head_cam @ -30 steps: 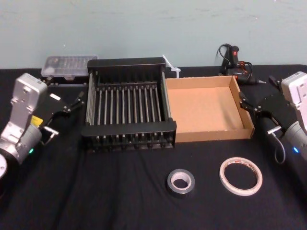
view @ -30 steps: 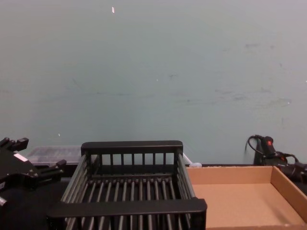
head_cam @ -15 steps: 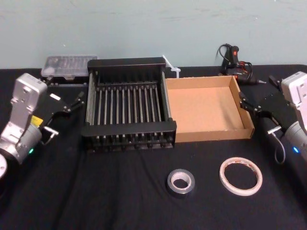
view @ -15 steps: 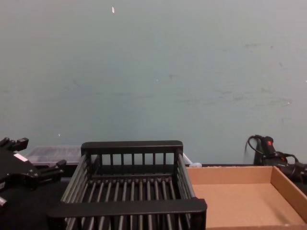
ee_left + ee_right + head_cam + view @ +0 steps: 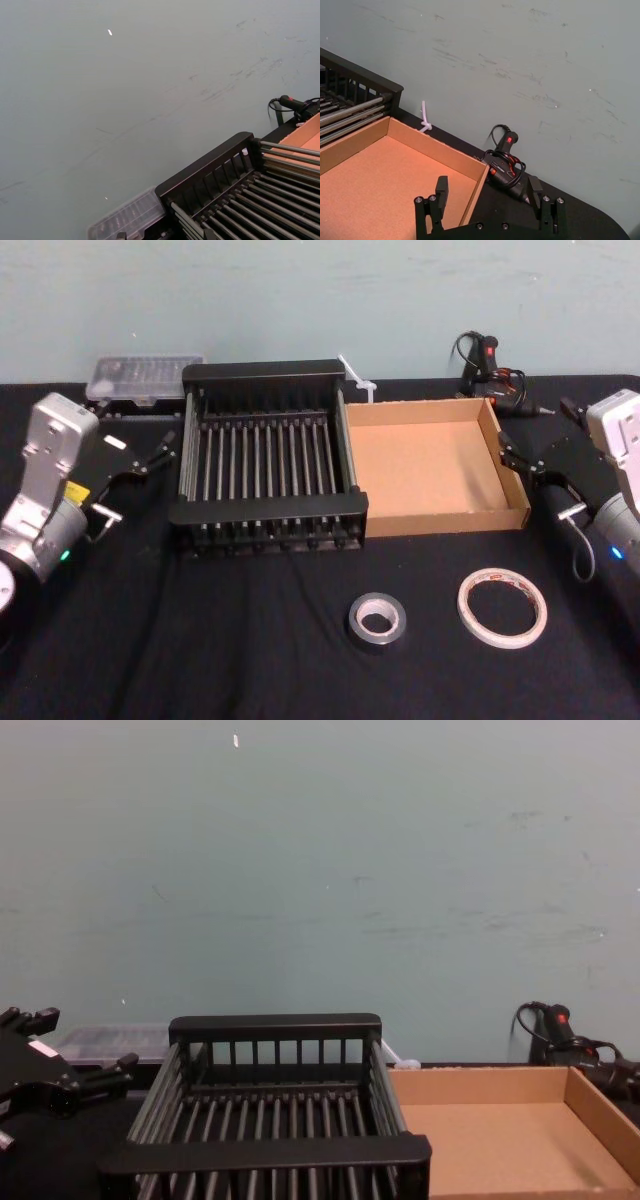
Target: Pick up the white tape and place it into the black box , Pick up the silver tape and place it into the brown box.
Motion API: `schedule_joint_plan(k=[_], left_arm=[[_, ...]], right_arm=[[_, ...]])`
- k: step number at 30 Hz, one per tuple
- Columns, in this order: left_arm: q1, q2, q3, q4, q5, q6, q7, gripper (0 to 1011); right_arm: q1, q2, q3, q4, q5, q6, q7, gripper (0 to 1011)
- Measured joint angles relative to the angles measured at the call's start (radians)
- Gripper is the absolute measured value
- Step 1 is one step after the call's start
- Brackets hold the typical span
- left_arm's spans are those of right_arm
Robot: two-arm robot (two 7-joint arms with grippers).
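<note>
The white tape (image 5: 502, 608) lies flat on the black cloth at the front right. The silver tape (image 5: 377, 621) lies flat just to its left. Behind them stand the black box (image 5: 270, 508) and, touching its right side, the brown box (image 5: 450, 522), both with nothing inside. My left gripper (image 5: 132, 432) hovers open to the left of the black box (image 5: 270, 1152), fingers spread and holding nothing. My right gripper (image 5: 537, 430) hangs open beside the brown box's right wall (image 5: 476, 190), and its own wrist view shows the right gripper (image 5: 488, 192) with an empty gap between its fingers. Both grippers are well away from the tapes.
A clear plastic case (image 5: 143, 375) sits to the left of the black box at the back left. A glue gun with cables (image 5: 490, 365) lies behind the brown box at the back right. A white zip tie (image 5: 357, 380) sticks up between the boxes. A teal wall closes the back.
</note>
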Motion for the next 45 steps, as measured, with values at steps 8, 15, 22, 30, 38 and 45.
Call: schedule_joint_plan(k=[8,15,22,30,38,45], left_arm=[[0.0,0.0,0.0,0.0,0.0,0.0,0.0,1001],[0.0,0.0,0.0,0.0,0.0,0.0,0.0,1001],[0.0,0.0,0.0,0.0,0.0,0.0,0.0,1002],[0.0,0.0,0.0,0.0,0.0,0.0,0.0,1001],[0.0,0.0,0.0,0.0,0.0,0.0,0.0,1002],[0.0,0.0,0.0,0.0,0.0,0.0,0.0,1001]], right_arm=[[0.0,0.0,0.0,0.0,0.0,0.0,0.0,1002],[0.0,0.0,0.0,0.0,0.0,0.0,0.0,1002],[-0.005,0.001,0.008,-0.008,0.0,0.005,0.02,1002],[-0.04,0.022,0.041,-0.063,0.019,0.028,0.067,1002],[-0.112,0.063,0.096,-0.174,0.071,0.07,0.103,1002],[-0.213,0.111,0.16,-0.291,0.13,0.121,0.129,1002]])
